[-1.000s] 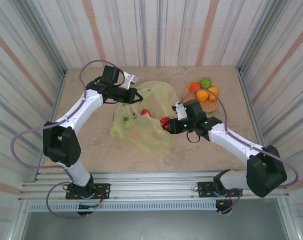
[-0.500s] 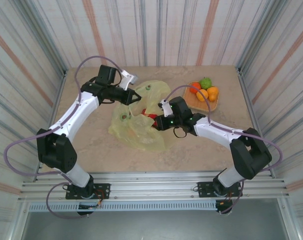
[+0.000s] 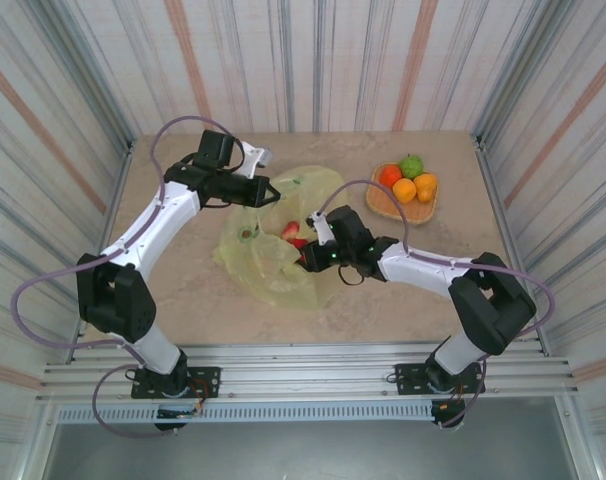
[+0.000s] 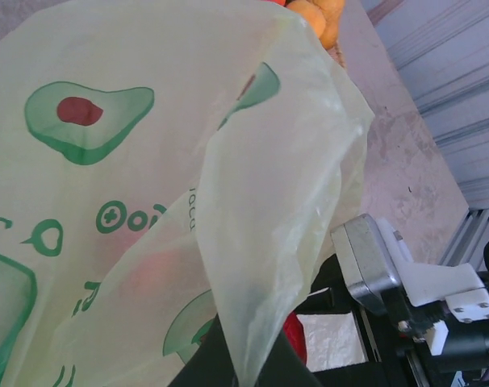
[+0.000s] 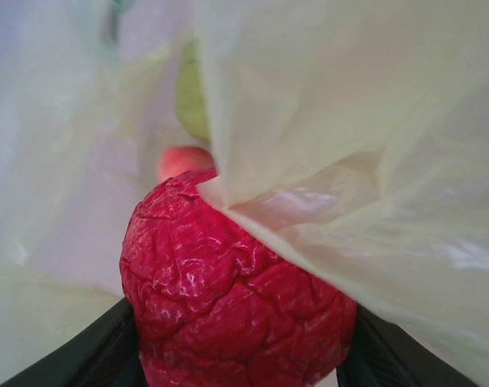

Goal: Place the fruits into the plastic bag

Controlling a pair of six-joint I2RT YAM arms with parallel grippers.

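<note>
We see striped corrugated walls [image 3: 313, 60] around a beige stone-look counter [image 3: 183, 290]. The plastic bag [image 3: 273, 270] sits mid-counter, one edge raised. Left arm [image 3: 153, 225]: jaws together, pinching the bag's top edge. Right arm [image 3: 423, 268]: jaws part-way apart, clamped on a wrinkled red fruit [image 5: 228, 298] at the bag mouth, with film draped over it. Woven tray [image 3: 419, 213] sits far right, carrying green and orange fruits [image 3: 404, 190]. A pinkish fruit [image 5: 184, 160] lies deeper in the bag, too blurred for us to identify.
</note>
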